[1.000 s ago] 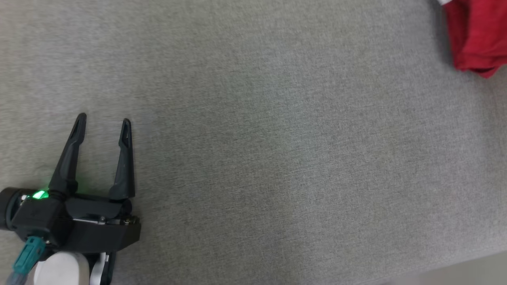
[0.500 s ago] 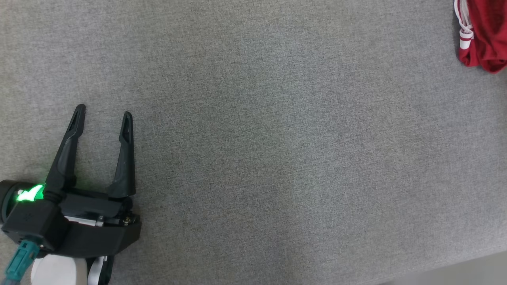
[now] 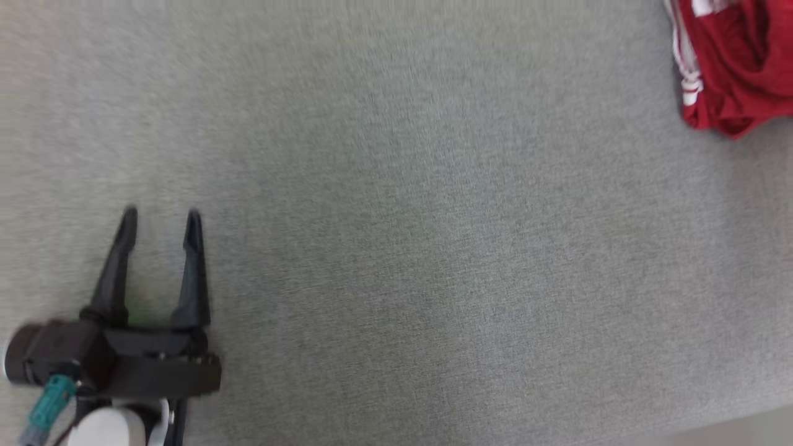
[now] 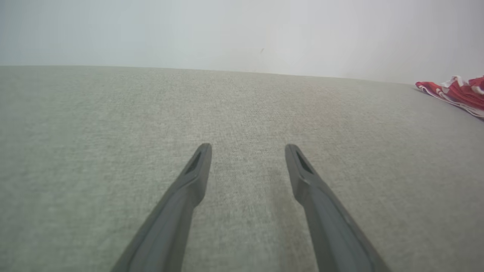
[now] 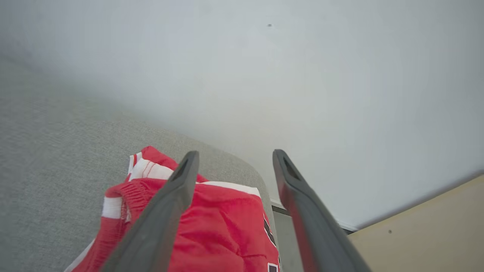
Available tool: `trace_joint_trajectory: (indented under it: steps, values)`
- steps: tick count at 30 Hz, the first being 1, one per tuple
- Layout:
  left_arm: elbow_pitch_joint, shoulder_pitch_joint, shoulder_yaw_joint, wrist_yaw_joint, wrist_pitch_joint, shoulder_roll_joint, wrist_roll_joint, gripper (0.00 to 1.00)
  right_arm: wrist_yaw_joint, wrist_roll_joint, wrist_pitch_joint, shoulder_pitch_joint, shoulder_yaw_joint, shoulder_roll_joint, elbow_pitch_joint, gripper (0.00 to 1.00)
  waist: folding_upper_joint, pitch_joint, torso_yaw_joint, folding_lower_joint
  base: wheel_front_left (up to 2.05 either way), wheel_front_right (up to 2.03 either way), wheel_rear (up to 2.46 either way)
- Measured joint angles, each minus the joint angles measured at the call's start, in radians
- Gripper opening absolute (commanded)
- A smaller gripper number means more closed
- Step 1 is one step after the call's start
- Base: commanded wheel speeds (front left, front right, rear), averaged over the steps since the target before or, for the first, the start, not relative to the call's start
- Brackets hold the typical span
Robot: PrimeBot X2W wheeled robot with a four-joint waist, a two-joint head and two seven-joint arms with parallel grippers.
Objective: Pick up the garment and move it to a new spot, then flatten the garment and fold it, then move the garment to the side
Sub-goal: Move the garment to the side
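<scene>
The garment (image 3: 737, 68) is red with white stripes, bunched at the far right edge of the grey surface (image 3: 403, 217) in the head view. It also appears as a small red heap (image 4: 459, 92) at the right edge of the left wrist view. My left gripper (image 3: 160, 217) rests open at the lower left, far from the cloth, its two fingers apart over bare fabric (image 4: 247, 145). In the right wrist view my right gripper (image 5: 233, 153) is open above the garment (image 5: 211, 226), with nothing between its fingers.
The garment lies near a rounded corner of the grey surface (image 5: 249, 170), with a pale wall (image 5: 302, 75) behind and a light wooden floor (image 5: 427, 226) below. The surface's front edge (image 3: 712, 424) shows at the lower right of the head view.
The head camera has shifted, so more of the red garment now shows at the upper right. The left gripper stays open and sits a little lower in the picture.
</scene>
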Motion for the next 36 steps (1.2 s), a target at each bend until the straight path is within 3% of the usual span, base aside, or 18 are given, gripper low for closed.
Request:
trace_joint_trajectory:
  steps: [9,26,36]
  values:
    - [0.055,0.090,0.058,0.018,0.003,-0.026,-0.020,1.00,0.000,-0.008,-0.116,0.232,-0.109,0.167,-0.085,1.00,-0.0001,-0.150,0.038,-0.0001,0.00,0.00,0.00]
    - [0.121,0.183,0.082,0.017,0.003,-0.042,-0.014,1.00,0.000,-0.070,-0.143,0.755,-0.253,0.466,-0.330,1.00,-0.0002,-0.384,0.127,-0.0004,0.00,0.00,0.00]
    - [0.156,0.228,0.078,0.016,0.003,-0.045,0.001,1.00,0.000,-0.100,-0.151,0.964,-0.279,0.563,-0.408,1.00,-0.0003,-0.483,0.153,-0.0005,0.00,0.00,0.00]
